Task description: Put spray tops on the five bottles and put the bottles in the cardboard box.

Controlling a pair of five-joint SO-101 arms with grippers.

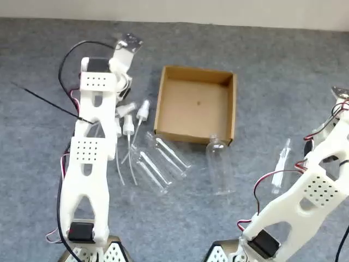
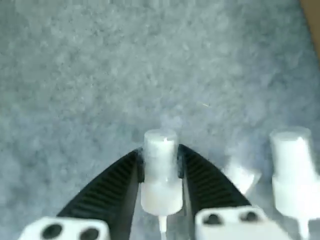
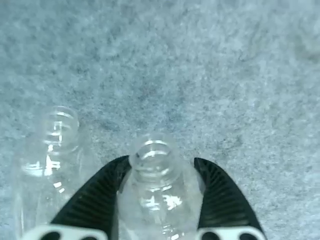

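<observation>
Black ribbed fingers (image 2: 120, 185) of the left end effector (image 2: 159, 150) closed on a white spray top (image 2: 161, 175), pinching its cap from both sides, with its thin tube (image 2: 162, 226) pointing back toward the wrist. Just beside it, a second spray top (image 2: 295, 170), outside the fingers, over the grey, carpet-like counter (image 2: 125, 65).

Right end effector (image 3: 162, 162) closed around a clear bottle (image 3: 155, 190), with its fingers (image 3: 100, 195) set against the bottle's shoulders and the open neck pointing away from the wrist. Next to it, another clear bottle (image 3: 52, 150), neck open too, near the fingers but outside them.

Farther out, seen from above: left arm (image 1: 95, 147) stretched over a cluster of loose spray tops (image 1: 143, 109), just beside the left wall of the cardboard box (image 1: 185, 134). Box open-topped, brown floor showing. Several clear bottles (image 1: 158, 164) lying side by side on the counter, necks open, between the spray tops and the box's near left corner. One more lone bottle (image 1: 218, 164) lying in front of the box, neck up against the near wall. Right arm (image 1: 322, 185) well apart from all this, at the right edge of the high view.
</observation>
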